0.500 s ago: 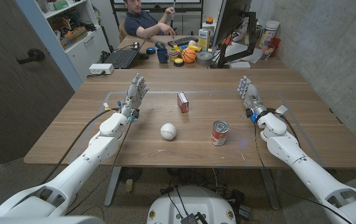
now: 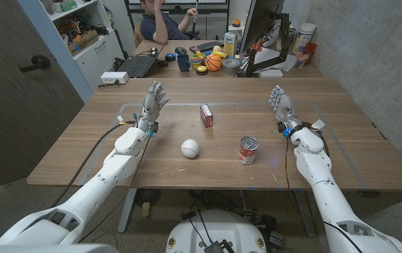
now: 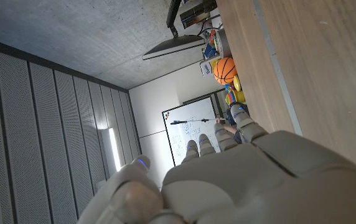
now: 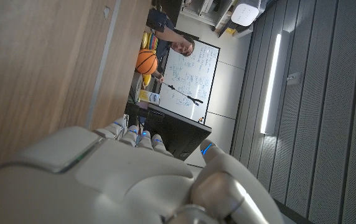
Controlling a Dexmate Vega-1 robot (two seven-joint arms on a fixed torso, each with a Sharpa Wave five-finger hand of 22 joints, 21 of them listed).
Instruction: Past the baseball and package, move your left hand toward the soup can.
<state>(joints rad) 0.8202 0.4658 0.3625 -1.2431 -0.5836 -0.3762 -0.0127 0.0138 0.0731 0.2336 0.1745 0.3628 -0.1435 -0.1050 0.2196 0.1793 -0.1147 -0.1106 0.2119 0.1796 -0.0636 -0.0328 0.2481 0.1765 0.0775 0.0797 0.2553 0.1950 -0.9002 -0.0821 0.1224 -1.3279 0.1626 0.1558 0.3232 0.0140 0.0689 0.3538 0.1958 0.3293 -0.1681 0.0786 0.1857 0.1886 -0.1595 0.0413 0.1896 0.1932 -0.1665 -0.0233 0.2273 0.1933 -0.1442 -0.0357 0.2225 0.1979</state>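
My left hand is up over the far left part of the wooden table, fingers spread and reaching away from me, holding nothing. From my left wrist camera I look along the pale palm of that hand, and the fingertips point out past the table edge toward an orange basketball and a whiteboard in the room beyond.

The soup can stands upright well off to the right of my left hand and nearer to me, its red label facing me. Between my left hand and that can sits the white baseball, nearer to me than the hand and just left of the can with a clear gap. The small red package stands farther out, roughly level with my left wrist and to its right, apart from both the ball and the can.

My right hand is raised over the far right part of the table, fingers apart and empty; the can lies to its left and closer to me. In my right wrist camera that hand fills the foreground, with the basketball and a person showing beyond it.

Across the room, behind the table, the person sits at a cluttered desk beside a laptop.
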